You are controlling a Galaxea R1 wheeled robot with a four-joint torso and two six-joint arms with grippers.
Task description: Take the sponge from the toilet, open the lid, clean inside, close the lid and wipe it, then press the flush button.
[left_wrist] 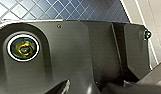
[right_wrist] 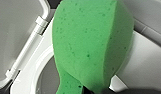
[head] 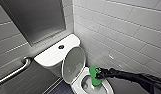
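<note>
While the lid [head: 73,63] stands raised, right gripper [head: 99,74]: clamped on the sponge [head: 94,76], with the black arm coming in from the right side of the head view.
Sponge: bright green, held upright over the bowl opening, its lower end down inside the ring of the seat [head: 109,88]; the right wrist view shows it [right_wrist: 91,42] pinched narrow and folded where it is gripped. Whether it touches the ceramic cannot be told.
Lid: tilted back, its hollow grey inner face turned toward the bowl, its upper edge near the front of the tank top [head: 52,55]; the hinge [right_wrist: 41,22] shows in the right wrist view.
Toilet [head: 77,87]: white, set into the corner of the tiled wall [head: 126,27], bowl uncovered.
Flush button [head: 61,46]: small, round and dark, in the middle of the tank top, well apart from the gripper.
Grab bar [head: 14,72]: metal, on the wall beside the tank.
Left gripper [left_wrist: 81,88]: whether it is apart or together cannot be told; blue diamond-patterned floor tiles [left_wrist: 71,10] lie beyond the dark robot housing.
</note>
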